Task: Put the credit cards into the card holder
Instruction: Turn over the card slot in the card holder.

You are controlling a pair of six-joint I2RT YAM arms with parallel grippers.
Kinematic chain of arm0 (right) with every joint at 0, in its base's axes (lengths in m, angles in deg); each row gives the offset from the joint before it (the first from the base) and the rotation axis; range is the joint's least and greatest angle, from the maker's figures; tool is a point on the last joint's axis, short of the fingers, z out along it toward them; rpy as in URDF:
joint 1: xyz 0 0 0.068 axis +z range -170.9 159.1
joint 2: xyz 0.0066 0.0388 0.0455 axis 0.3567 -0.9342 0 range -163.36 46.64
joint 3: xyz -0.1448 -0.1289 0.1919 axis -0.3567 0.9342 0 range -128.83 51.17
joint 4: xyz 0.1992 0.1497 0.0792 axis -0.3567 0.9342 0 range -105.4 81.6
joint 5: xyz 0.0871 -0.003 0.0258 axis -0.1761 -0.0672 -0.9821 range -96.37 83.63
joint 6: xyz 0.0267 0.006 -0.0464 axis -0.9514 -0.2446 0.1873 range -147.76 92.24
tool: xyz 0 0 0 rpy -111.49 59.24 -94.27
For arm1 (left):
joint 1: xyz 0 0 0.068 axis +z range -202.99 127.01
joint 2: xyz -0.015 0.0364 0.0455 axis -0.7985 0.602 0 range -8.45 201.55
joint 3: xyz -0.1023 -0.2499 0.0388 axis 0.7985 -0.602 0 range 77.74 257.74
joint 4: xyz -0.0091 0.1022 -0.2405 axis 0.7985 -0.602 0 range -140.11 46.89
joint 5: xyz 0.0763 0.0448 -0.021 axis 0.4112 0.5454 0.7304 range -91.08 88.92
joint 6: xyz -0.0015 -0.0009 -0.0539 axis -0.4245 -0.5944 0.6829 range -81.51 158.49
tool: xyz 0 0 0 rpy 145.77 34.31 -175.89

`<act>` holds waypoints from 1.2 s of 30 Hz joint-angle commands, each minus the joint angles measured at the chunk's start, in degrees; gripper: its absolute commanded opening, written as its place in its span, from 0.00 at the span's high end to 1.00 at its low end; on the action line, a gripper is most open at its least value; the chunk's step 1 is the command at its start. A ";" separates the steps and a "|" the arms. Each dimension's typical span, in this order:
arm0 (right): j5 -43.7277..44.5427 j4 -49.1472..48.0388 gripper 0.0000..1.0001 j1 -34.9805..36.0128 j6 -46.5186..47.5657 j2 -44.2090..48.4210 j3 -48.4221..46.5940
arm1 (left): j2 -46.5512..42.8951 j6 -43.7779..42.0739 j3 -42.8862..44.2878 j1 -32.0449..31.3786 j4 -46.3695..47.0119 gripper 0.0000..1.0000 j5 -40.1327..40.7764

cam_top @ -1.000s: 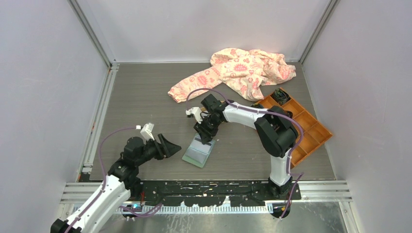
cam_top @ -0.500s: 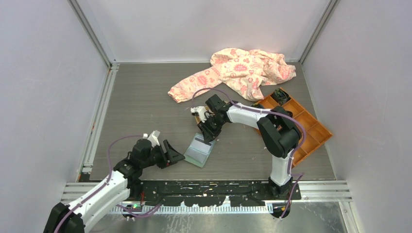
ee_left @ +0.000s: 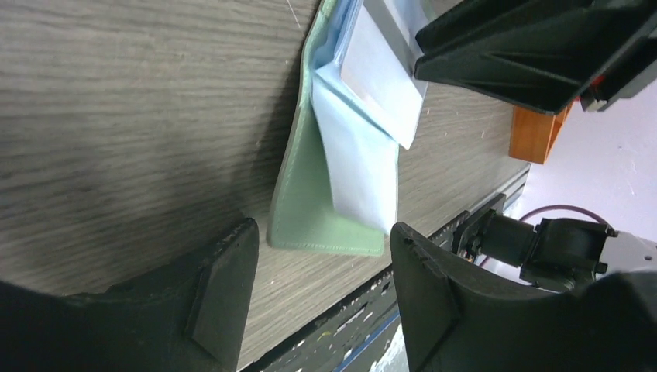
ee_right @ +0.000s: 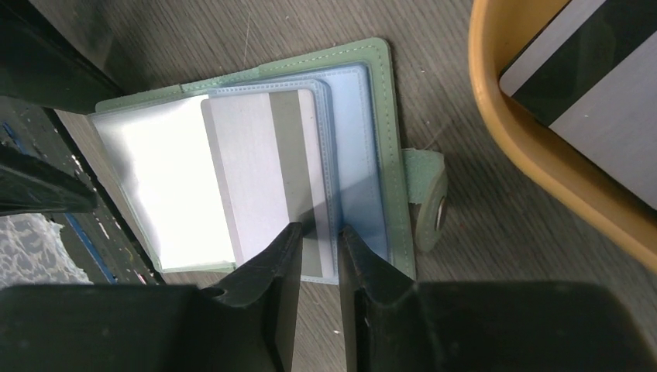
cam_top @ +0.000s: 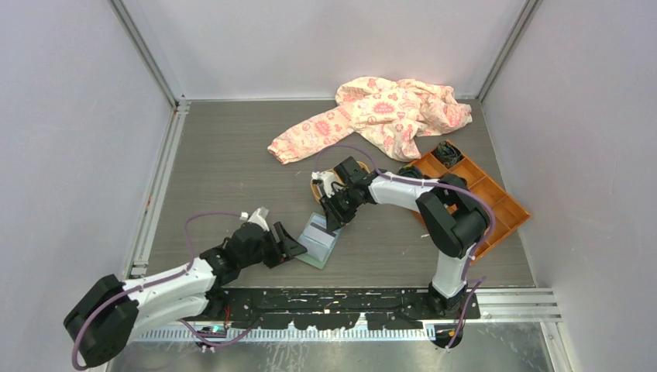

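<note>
The pale green card holder lies open on the table, its clear sleeves up. In the right wrist view a light grey credit card with a grey stripe lies flat in the holder's sleeves. My right gripper is nearly shut with nothing between its fingers, its tips at the card's far edge; it shows in the top view. A second credit card with a dark stripe lies in the orange oval tray. My left gripper is open and empty, just short of the holder's corner; it also shows from above.
A pink patterned cloth lies at the back. An orange compartmented box stands at the right. The oval tray is mostly hidden under my right arm. The black front rail runs close to my left gripper.
My left arm has come down and to the right, bringing its open gripper up to the holder's near-left corner. My right gripper has shifted slightly right and stays over the holder.
</note>
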 commanded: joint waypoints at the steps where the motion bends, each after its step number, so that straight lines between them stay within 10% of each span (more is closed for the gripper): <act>1: -2.21 -1.74 0.71 0.05 -2.41 2.55 0.78 | 5.31 -0.75 3.69 -0.47 6.06 0.38 3.34; 14: -5.92 -0.13 0.65 -4.99 -0.86 5.42 -0.45 | 13.92 -14.03 11.53 0.48 -2.47 0.97 5.60; 36: -9.20 1.95 0.62 -6.65 -2.41 -1.81 -1.86 | 24.90 -33.21 16.97 5.52 1.76 1.00 -3.21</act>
